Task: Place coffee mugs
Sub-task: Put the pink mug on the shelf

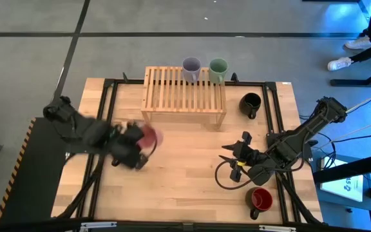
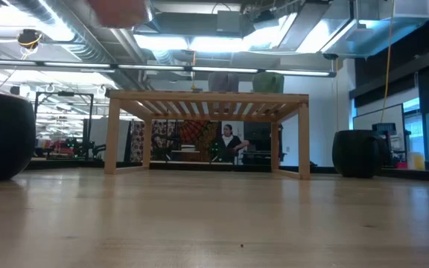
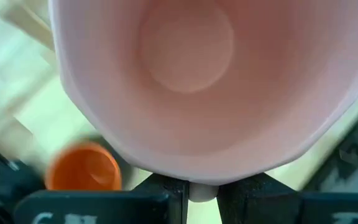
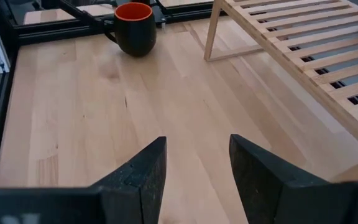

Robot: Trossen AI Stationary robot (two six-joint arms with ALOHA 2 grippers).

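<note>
Carrying the small pink ceramic mug clamped in the left gripper jaws above the desk beside the slatted wooden rack, right gripper jaws apart; mug could clip the rack edge.

- High view: straight down over the whole table.
- Low view: tabletop level, facing the wooden rack; both grippers out of view.
- Left wrist view: pressed close into the pink mug.
- Right wrist view: from above, across the table.
</note>
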